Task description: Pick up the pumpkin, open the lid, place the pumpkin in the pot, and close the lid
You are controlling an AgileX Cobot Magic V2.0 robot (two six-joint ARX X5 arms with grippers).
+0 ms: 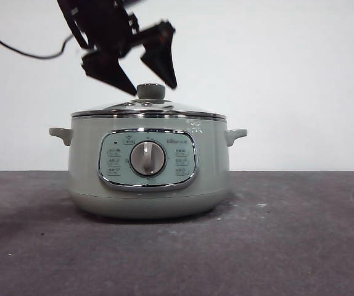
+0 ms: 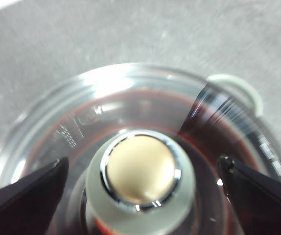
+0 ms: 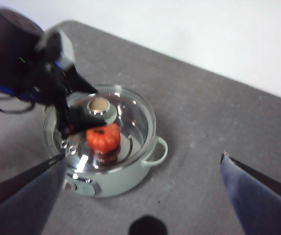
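Observation:
The pale green pot [image 1: 149, 163] stands mid-table with the glass lid [image 1: 183, 111] resting on it. In the right wrist view the orange pumpkin [image 3: 103, 138] shows through the lid [image 3: 133, 115], inside the pot [image 3: 116, 181]. My left gripper [image 1: 152, 88] hangs open just over the lid's knob [image 1: 151, 92], one jaw on each side and not touching it. The left wrist view looks straight down on the knob [image 2: 140, 169] between the open left gripper [image 2: 143, 164]. My right gripper [image 3: 143, 156] is open, empty, high above the table and away from the pot.
The grey tabletop [image 1: 300, 234] spreads around the pot, with a white wall behind. The pot's side handles [image 1: 235, 134] stick out left and right. A black cable [image 1: 16, 49] trails from the left arm.

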